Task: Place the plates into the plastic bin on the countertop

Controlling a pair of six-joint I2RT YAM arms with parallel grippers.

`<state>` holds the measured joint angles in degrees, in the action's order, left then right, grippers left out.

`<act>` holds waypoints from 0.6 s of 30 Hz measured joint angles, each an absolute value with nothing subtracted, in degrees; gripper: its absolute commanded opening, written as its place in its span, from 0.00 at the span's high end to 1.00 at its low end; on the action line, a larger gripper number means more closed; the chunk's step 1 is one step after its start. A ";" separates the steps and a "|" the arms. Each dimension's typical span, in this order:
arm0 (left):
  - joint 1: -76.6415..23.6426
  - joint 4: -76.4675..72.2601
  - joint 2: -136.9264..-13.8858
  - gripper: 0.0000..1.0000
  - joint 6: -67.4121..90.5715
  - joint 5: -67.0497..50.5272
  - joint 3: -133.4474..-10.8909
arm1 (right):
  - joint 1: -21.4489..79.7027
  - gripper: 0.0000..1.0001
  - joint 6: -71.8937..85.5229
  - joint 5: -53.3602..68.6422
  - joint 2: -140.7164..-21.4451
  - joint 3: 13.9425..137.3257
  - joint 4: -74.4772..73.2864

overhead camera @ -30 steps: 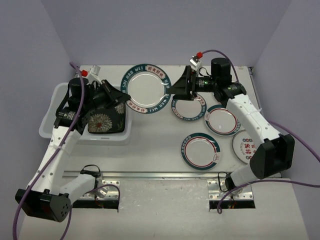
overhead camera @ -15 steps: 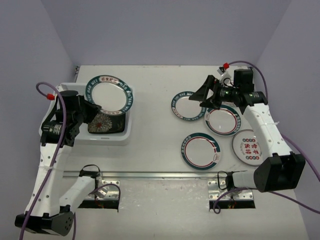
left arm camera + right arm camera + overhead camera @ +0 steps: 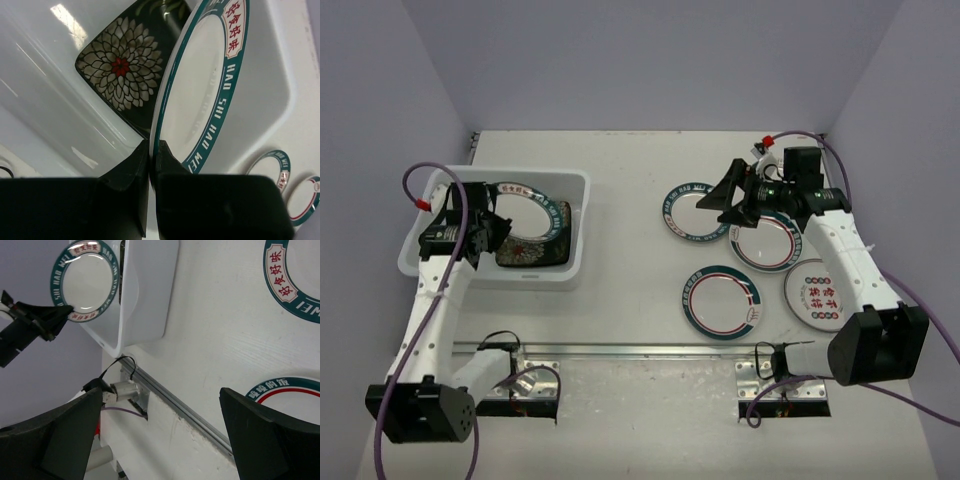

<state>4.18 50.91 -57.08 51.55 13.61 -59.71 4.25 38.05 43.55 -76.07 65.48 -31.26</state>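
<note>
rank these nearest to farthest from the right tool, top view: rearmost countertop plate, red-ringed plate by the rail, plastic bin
1. rearmost countertop plate, just beneath the right tool
2. red-ringed plate, front centre
3. plastic bin, far left

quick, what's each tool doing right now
Left tool: shut on the rim of the round teal-rimmed plate.
Right tool: open, holding nothing.
</note>
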 measured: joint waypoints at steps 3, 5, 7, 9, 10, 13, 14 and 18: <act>6.34 47.81 -62.73 1.00 51.04 12.12 -58.02 | 4.25 0.01 38.38 44.71 -76.07 65.47 -30.95; 7.16 45.66 -65.21 1.00 50.71 11.53 -56.94 | 4.25 0.01 38.19 45.07 -76.07 65.49 -31.25; 7.63 43.78 -67.07 1.00 50.22 10.74 -56.15 | 4.25 0.01 37.53 44.97 -76.07 65.49 -32.00; 7.69 41.64 -68.78 0.87 49.66 9.74 -55.54 | 4.25 0.01 36.59 44.34 -76.07 65.48 -33.09; 7.70 40.48 -69.66 0.69 49.37 9.29 -55.19 | 4.25 0.01 35.86 43.62 -76.07 65.47 -33.95; 7.71 37.12 -71.60 0.13 48.46 8.29 -53.83 | 4.25 0.01 33.39 39.74 -76.07 65.47 -37.60; 7.74 36.54 -71.97 0.00 48.34 8.13 -53.28 | 4.25 0.01 32.39 37.59 -76.07 65.47 -39.00; 7.90 36.79 -73.49 0.00 46.66 8.00 -52.54 | 4.25 0.01 29.62 27.45 -76.07 65.49 -44.32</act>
<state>7.90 36.79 -73.49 46.66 8.00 -52.54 4.25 29.62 27.45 -76.07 65.49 -44.32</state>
